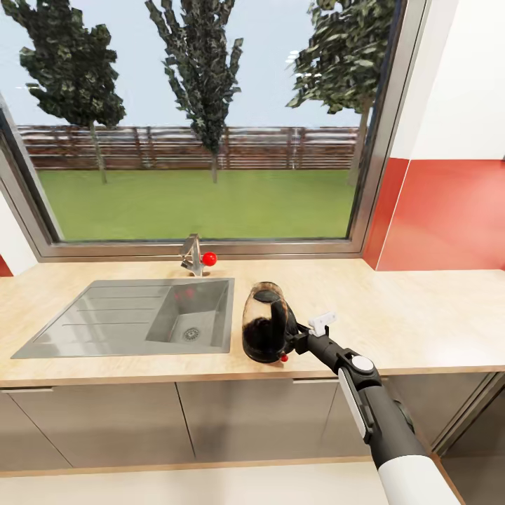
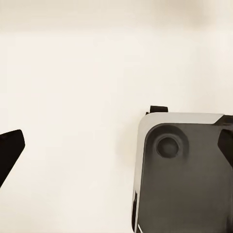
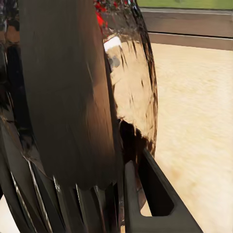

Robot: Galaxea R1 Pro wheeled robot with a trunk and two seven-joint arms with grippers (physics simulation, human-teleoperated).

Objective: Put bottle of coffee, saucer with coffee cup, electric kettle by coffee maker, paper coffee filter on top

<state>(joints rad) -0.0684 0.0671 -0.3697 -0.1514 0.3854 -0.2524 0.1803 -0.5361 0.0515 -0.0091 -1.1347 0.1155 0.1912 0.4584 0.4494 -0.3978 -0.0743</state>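
The electric kettle point(image 1: 264, 331), rounded dark-tinted glass with a black handle and a small red switch, is at the front edge of the kitchen countertop point(image 1: 421, 315), just right of the sink. My right gripper point(image 1: 293, 338) is shut on its handle from the right. I cannot tell whether the kettle rests on the wood or hangs just above it. In the right wrist view the kettle's glass body point(image 3: 73, 97) is very close, beside one black finger point(image 3: 155, 194). My left gripper point(image 2: 119, 145) is open over pale floor. The coffee maker, bottle of coffee, filter, saucer and cup are out of view.
A steel sink point(image 1: 126, 315) with a red-knobbed faucet point(image 1: 198, 257) lies left of the kettle, under a wide window. A red backsplash point(image 1: 449, 217) rises at the right. Grey cabinet fronts point(image 1: 238, 421) run below the worktop. The robot's grey base point(image 2: 184, 179) lies beneath the left gripper.
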